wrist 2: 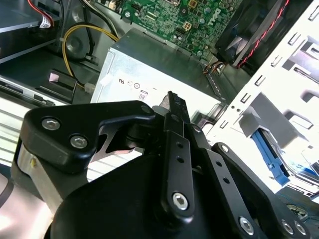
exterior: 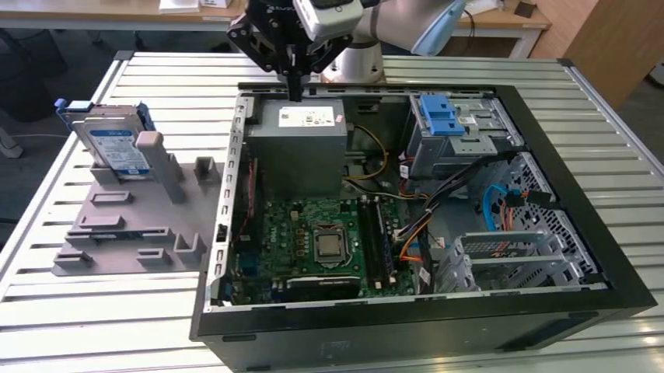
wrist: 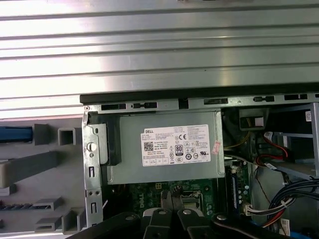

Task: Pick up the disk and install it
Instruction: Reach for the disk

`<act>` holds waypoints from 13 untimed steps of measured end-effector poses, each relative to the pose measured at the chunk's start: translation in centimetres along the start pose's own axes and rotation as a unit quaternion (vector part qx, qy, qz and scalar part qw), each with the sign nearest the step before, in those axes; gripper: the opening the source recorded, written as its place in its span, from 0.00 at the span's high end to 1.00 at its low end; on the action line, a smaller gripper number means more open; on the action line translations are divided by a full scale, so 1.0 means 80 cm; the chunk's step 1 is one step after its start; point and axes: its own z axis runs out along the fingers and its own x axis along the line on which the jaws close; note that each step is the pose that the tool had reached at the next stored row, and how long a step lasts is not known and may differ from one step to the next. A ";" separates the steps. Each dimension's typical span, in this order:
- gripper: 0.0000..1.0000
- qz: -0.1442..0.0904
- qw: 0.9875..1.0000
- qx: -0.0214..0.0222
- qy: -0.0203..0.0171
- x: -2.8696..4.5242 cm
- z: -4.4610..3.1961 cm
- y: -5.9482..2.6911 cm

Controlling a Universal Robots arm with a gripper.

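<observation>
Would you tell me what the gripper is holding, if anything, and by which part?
Nothing is held: the gripper is shut and empty above the power supply, and the disk stands apart in the grey rack.

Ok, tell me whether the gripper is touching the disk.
Apart. In the exterior view the gripper hangs over the open computer case; the disk stands in the grey holder at the exterior view's left.

Arm angled downward, wrist vertical, end effector empty, fingers seemingly pressed together, pointing straight down
</observation>
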 end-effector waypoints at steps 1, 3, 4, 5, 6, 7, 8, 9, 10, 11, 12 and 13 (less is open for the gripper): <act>0.89 0.000 1.000 0.000 0.000 0.0010 0.0000 0.000; 0.89 0.000 1.000 0.000 0.000 0.0043 -0.0002 0.000; 0.89 0.000 1.000 0.000 0.000 0.0066 -0.0001 0.000; 0.89 0.000 1.000 0.000 0.000 0.0090 -0.0002 0.000; 0.89 0.000 1.000 0.000 0.000 0.0115 -0.0002 0.000; 0.89 0.000 1.000 0.000 0.000 0.0140 -0.0003 0.000; 0.89 0.000 1.000 0.000 0.000 0.0165 -0.0002 0.000; 0.89 0.000 1.000 0.000 0.000 0.0191 -0.0002 0.001; 0.89 0.000 1.000 0.000 0.000 0.0217 -0.0003 0.002; 0.89 0.000 1.000 0.000 0.000 0.0246 -0.0003 0.003; 0.89 0.000 1.000 0.000 0.000 0.0274 -0.0002 0.003; 0.89 0.000 1.000 0.000 0.000 0.0305 -0.0001 0.004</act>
